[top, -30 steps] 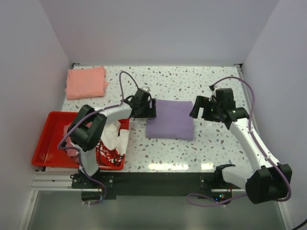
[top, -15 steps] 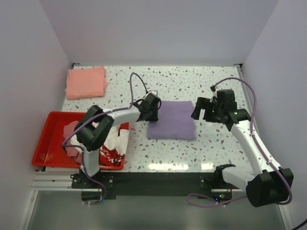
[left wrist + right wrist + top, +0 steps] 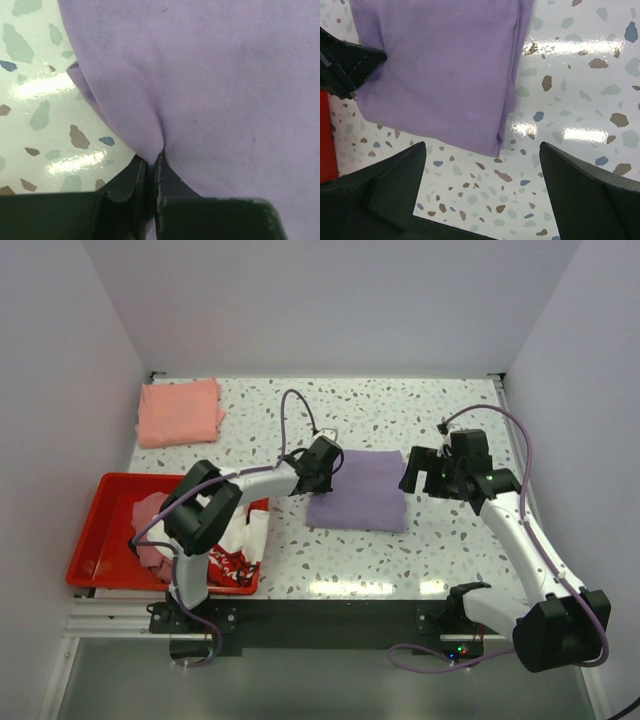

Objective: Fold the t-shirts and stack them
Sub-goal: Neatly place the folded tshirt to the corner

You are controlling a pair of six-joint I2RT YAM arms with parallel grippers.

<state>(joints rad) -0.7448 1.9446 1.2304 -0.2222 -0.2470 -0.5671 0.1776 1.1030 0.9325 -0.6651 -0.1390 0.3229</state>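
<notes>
Left gripper (image 3: pixel 150 161) is clamped on the left edge of the lavender t-shirt (image 3: pixel 358 490). In the left wrist view I see a pinch of cloth drawn into the closed jaws. The shirt lies folded as a rectangle mid-table on the speckled tabletop (image 3: pixel 430 410), flat apart from that pinched edge.

Right gripper (image 3: pixel 482 146) has its fingers wide apart and holds nothing. It hangs just beside the shirt's right edge. In the right wrist view the shirt's near-right corner lies well below the open fingertips; they aren't touching it.

Salmon-pink t-shirt (image 3: pixel 180 412) sits folded in the far left corner, well apart from both arms.

Red tray (image 3: pixel 95 540) at near left holds a loose heap: a white t-shirt with red print (image 3: pixel 240 530) at the right rim and a dusty pink t-shirt (image 3: pixel 152 508) beside it, partly hidden by the left arm.
</notes>
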